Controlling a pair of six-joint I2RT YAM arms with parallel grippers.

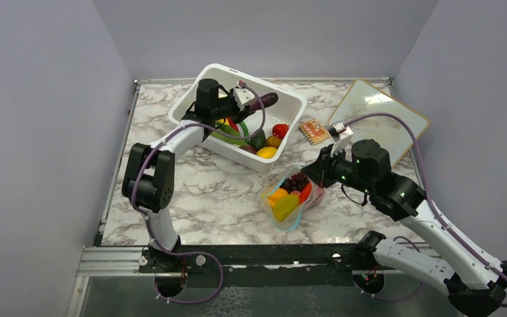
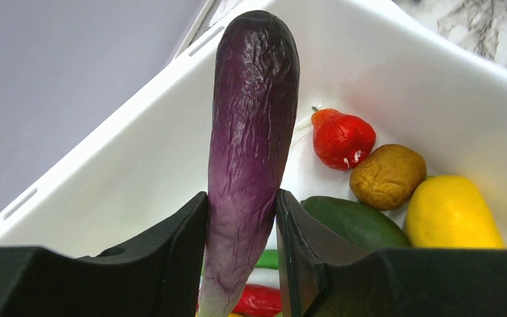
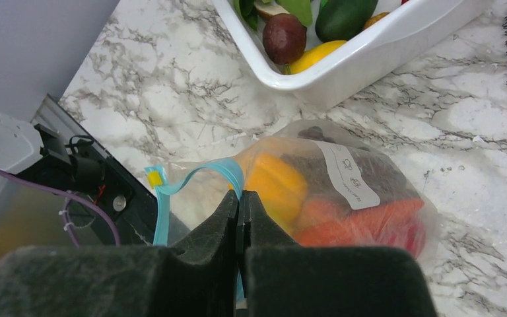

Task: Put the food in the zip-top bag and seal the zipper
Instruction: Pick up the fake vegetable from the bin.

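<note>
My left gripper [image 2: 241,224] is shut on a purple eggplant [image 2: 254,119] and holds it above the white tub [image 2: 125,165]. In the top view the gripper [image 1: 244,99] and the eggplant [image 1: 265,101] are over the tub's far side. The clear zip-top bag [image 1: 289,198] lies on the marble and holds grapes, an orange pepper and red and green pieces. My right gripper [image 3: 239,198] is shut on the bag's light blue zipper strip [image 3: 228,173] at the open mouth. It holds that edge up and shows in the top view [image 1: 311,177].
The tub [image 1: 284,99] still holds a red piece [image 2: 342,137], a brown one [image 2: 388,175], a yellow one [image 2: 450,211] and a green one [image 2: 350,221]. An orange patterned spiral notebook and a framed white board [image 1: 379,115] lie at the back right.
</note>
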